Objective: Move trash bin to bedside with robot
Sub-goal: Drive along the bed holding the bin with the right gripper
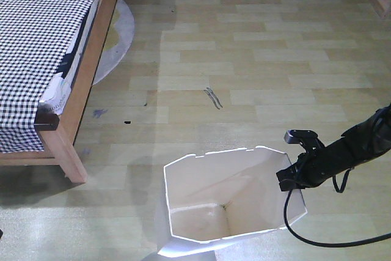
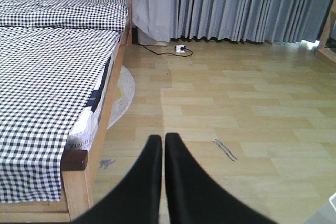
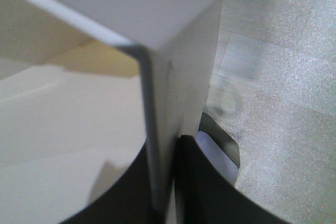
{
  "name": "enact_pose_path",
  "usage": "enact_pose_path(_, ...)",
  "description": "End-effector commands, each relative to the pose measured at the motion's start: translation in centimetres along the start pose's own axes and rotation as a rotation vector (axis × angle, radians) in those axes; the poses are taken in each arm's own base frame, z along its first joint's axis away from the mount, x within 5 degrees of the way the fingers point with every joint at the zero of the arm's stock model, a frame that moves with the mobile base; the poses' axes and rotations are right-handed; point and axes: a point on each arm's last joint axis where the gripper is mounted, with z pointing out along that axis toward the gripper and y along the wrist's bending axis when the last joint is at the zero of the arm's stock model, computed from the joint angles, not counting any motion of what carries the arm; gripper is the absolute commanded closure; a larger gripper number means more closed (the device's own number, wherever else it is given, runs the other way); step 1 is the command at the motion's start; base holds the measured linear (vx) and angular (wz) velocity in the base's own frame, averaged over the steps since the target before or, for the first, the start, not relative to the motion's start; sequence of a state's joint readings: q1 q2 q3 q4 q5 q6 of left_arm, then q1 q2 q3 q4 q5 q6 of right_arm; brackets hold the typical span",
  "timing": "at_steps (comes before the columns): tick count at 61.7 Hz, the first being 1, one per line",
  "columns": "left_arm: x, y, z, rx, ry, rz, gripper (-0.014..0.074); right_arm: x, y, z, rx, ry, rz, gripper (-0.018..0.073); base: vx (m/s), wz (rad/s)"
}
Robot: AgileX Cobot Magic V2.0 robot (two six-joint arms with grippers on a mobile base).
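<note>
At the far left of the front view, the bed (image 1: 36,41) is seen with its checked bedding and light wooden frame, its near corner post set on the wooden floor (image 1: 256,59). The left gripper (image 2: 164,148) is shown in its own wrist view with both black fingers pressed together and nothing between them. It is pointed over bare floor beside the bed and takes no part in the hold. Toward the middle, the trash bin (image 1: 201,197) is held mouth-up off the floor, well apart from the bed, with open boards between the two. At the right of its rim, the right gripper (image 1: 288,176) is clamped on the thin wall, one finger inside and one outside, as the right wrist view confirms. The carrying step is judged to be in hand: the bin is gripped but not yet brought to the bedside. A move leftward toward the bed frame is called for next, made with a firm pinch, since the thin plastic may flex or slip.
</note>
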State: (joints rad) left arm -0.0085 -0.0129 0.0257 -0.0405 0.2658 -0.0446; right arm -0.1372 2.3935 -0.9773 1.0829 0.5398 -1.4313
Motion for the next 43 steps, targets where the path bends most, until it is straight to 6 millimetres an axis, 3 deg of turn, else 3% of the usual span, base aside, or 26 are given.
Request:
enact_pose_path(1,-0.08,-0.02,0.05,0.01,-0.064,-0.009,0.0602,-1.61,2.29,-2.35,-0.174,-0.07,-0.006,0.0564,0.18,0.03)
enact_pose_path(43,-0.08,-0.02,0.05,0.01,-0.064,-0.009,0.0602,-1.61,2.29,-2.35,-0.174,-0.07,-0.006,0.0564,0.18,0.0)
